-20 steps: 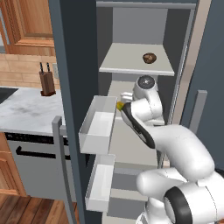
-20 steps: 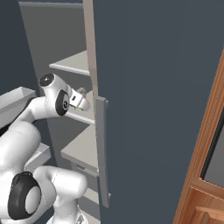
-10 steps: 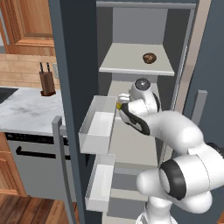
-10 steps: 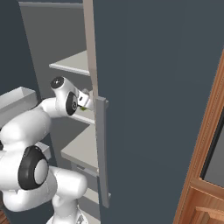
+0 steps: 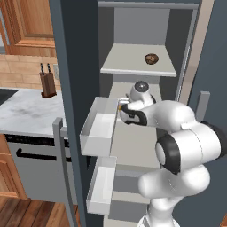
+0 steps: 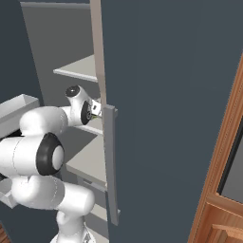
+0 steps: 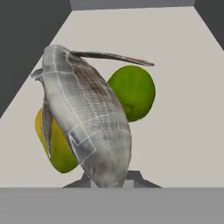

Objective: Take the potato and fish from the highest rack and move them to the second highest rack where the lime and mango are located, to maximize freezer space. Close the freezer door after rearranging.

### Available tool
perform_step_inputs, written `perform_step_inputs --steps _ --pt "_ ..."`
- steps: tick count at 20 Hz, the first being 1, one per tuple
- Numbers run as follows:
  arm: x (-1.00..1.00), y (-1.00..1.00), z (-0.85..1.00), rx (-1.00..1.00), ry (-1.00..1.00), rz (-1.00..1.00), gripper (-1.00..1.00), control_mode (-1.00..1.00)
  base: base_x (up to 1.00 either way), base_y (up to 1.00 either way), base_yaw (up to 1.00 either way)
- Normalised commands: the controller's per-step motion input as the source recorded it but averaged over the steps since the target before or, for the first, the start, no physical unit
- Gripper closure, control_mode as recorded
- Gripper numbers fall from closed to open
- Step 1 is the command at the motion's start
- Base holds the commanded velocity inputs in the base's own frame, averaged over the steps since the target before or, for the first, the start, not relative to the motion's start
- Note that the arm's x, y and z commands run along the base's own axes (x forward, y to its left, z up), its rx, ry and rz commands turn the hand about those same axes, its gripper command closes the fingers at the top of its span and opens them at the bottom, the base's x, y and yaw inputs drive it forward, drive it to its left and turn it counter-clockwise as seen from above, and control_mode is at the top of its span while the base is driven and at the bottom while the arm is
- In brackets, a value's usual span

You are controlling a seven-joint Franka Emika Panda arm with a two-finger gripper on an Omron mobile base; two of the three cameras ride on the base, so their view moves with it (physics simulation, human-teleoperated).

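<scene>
Fish (image 7: 89,127) clamped in the closed claw (image 7: 109,181), above mango (image 7: 57,148) and lime (image 7: 133,92).

Fish (image 7: 87,122) before lime (image 7: 133,92) and mango (image 7: 57,148)

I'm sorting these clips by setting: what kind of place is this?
Most likely a home kitchen, rendered. A knife block stands on a marble counter backed by wooden cabinets, and the tall freezer stands open, with a potato on its top shelf.
</scene>
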Motion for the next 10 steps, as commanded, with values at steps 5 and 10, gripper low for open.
perform_step_inputs --steps 5,10 --pt "0.45 0.00 -0.30 0.00 0.01 0.09 1.00 -1.00 0.00 0.00 0.00" --pt "0.41 0.00 -0.30 -0.01 0.00 0.07 1.00 -1.00 0.00 0.00 0.00"
